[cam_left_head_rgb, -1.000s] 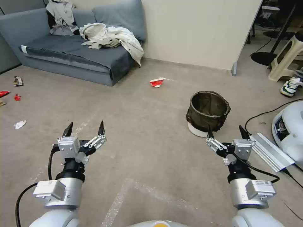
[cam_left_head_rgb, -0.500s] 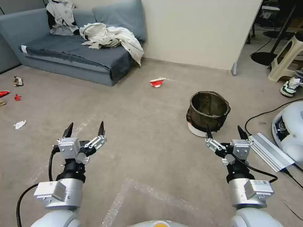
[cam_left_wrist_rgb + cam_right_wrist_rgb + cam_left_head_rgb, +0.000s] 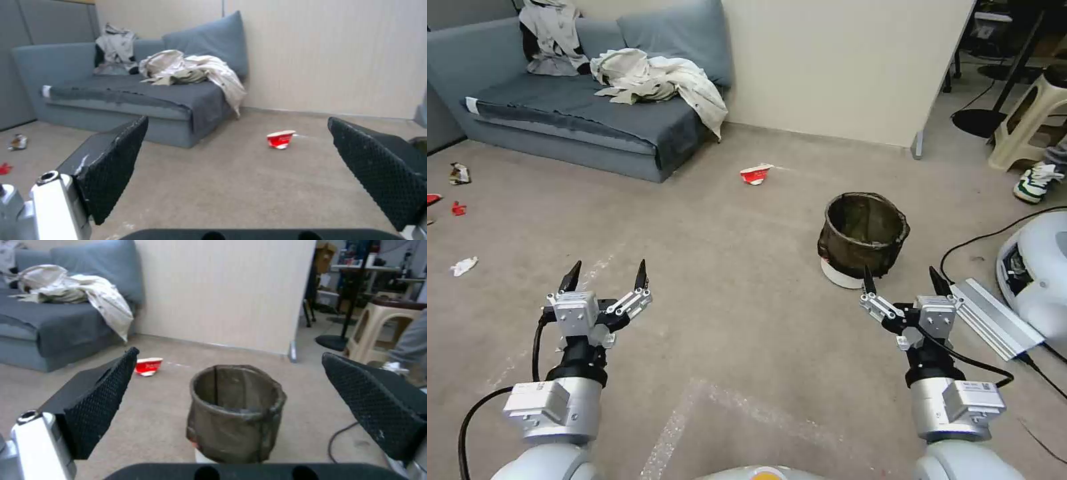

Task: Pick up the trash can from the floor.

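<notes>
The trash can [image 3: 862, 237] is a small round white bin with a dark olive bag folded over its rim. It stands upright on the beige carpet floor [image 3: 740, 267], to the right of centre. My right gripper [image 3: 903, 279] hovers open just short of it, nothing between its fingers. In the right wrist view the trash can [image 3: 237, 411] sits straight ahead between the two open black fingertips [image 3: 103, 396]. My left gripper [image 3: 606, 272] is held out open on the left, far from the bin, over bare floor [image 3: 249, 186].
A grey sofa [image 3: 580, 113] with crumpled clothes stands at the back left. A red-and-white crushed cup [image 3: 756, 174] lies on the carpet, and small litter [image 3: 464, 266] at the left. A beige stool [image 3: 1030, 117], a metal rail [image 3: 997, 318], cables and a white machine [image 3: 1037, 273] crowd the right.
The whole head view has shifted slightly, so the camera moved a little. The right gripper has come no closer to the trash can. Both grippers stay open.
</notes>
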`<state>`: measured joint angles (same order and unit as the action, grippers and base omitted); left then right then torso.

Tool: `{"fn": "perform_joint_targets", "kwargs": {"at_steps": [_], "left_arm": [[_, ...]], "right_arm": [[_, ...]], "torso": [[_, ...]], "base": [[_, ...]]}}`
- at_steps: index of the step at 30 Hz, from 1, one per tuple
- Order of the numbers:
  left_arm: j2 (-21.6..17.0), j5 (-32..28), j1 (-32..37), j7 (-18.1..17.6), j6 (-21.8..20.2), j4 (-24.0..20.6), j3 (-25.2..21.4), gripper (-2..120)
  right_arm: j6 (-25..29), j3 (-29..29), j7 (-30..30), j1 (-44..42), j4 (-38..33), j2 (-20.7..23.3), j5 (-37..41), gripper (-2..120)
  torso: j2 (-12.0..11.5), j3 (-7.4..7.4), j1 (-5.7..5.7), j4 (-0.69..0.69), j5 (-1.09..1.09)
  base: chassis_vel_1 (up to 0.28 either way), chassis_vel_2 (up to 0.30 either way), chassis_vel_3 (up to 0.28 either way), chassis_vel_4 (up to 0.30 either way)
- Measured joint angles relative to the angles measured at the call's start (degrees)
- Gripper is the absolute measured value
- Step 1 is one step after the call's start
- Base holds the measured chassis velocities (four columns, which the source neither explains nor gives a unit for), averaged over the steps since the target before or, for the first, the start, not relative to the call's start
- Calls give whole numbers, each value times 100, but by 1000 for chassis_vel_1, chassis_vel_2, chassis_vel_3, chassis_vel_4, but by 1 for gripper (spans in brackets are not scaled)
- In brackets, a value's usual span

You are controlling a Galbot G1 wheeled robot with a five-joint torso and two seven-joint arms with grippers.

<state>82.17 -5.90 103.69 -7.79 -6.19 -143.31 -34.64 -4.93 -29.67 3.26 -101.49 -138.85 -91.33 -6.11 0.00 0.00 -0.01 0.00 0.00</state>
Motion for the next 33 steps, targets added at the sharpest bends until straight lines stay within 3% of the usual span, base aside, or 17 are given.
{"fn": "perform_joint_targets", "kwargs": {"at_steps": [33], "left_arm": [[23,-87,-47,-140,202,6,0,100]], "right_arm": [[-29,-15,-14,15,9,0,-27,100]], "torso": [[0,0,0,0,0]], "base": [[-90,-94,-91,-93]]}}
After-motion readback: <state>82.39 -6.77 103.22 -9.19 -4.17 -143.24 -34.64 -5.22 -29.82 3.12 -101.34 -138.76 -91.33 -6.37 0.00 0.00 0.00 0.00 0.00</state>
